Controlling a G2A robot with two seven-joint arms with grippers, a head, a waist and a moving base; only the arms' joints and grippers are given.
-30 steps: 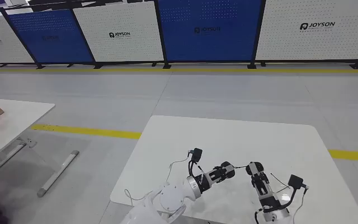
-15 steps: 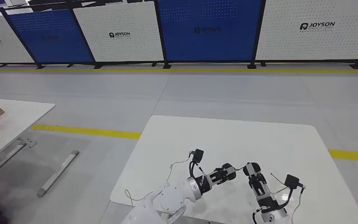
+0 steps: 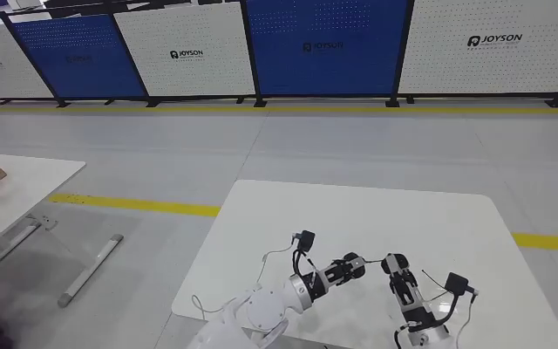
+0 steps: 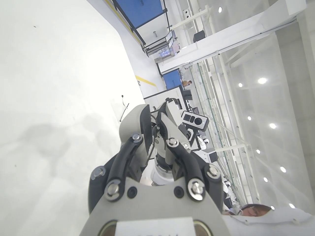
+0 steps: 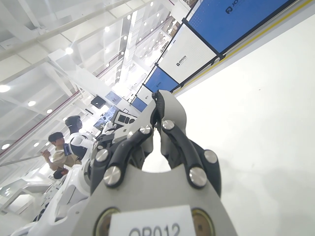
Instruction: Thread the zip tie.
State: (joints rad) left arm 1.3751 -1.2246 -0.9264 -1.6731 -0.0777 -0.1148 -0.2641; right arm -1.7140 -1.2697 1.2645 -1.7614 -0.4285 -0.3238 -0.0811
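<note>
As zip tie [image 3: 373,260] runs between | left hand [image 3: 359,261] faces right hand [image 3: 388,262]

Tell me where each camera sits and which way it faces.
Top view: high on the robot, looking down and forward over the table; left gripper and right gripper show, close together.
Left wrist view: behind the left gripper, looking along it across the table; the right arm shows beyond.
Right wrist view: behind the right gripper, looking along it toward the panels; the left arm shows beyond.
Shared: all show the table; each wrist view shows the other arm.
</note>
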